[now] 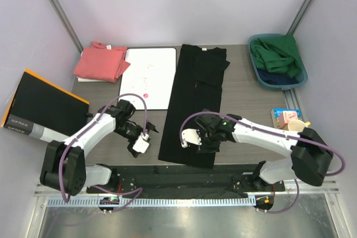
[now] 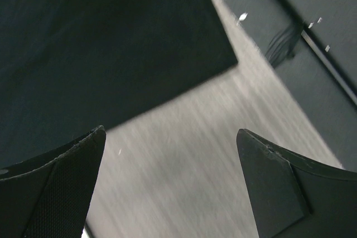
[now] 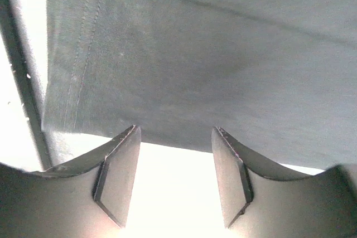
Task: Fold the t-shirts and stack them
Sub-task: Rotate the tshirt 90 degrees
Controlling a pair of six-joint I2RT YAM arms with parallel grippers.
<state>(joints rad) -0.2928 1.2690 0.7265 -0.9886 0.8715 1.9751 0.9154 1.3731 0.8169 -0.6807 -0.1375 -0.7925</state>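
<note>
A long black cloth t-shirt [image 1: 192, 101] lay flat in the middle of the grey wooden table [image 1: 240, 82]. It was folded into a tall strip that ran from the far side to the near edge. A soft salmon-pink t-shirt [image 1: 100, 62] sat folded at the far left. It was just beside a white flat board [image 1: 148, 76], well apart from the black one.

The left gripper [image 2: 170, 132] hung over bare table, next to the near left corner of the black t-shirt. Its jaws were spread wide and held nothing.

The right gripper [image 3: 174, 129] was over the near end of the black t-shirt. Its jaws stood apart with nothing between them, and the cloth lay just past its fingertips.

A blue plastic basket [image 1: 301, 79] at the far right held green cloth [image 1: 276, 54]. A flat black box with an orange edge [image 1: 44, 107] leaned at the left.
</note>
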